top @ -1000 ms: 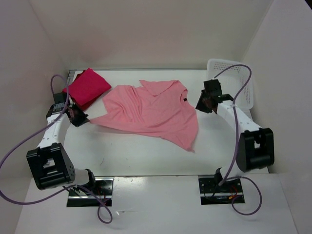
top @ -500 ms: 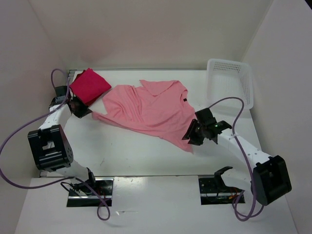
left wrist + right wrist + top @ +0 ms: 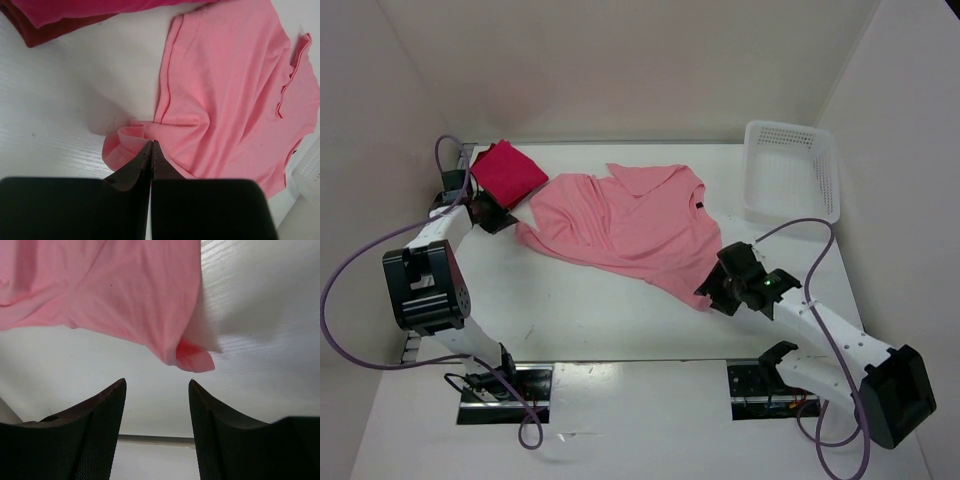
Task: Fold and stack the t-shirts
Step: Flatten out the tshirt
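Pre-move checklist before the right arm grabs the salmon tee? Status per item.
1. Left gripper shut on the salmon shirt, at its left corner: ok.
2. Right gripper open: ok.
3. Shirt's near corner between the right fingers: not ok, it lies just ahead of the tips.
4. Shirt flat: not ok, creased and bunched.
5. Folded crimson shirt clear of the salmon shirt: ok.
6. Basket apart from the right arm: ok.

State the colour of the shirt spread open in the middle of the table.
The spread shirt is plain light salmon pink, clearest in the top external view.
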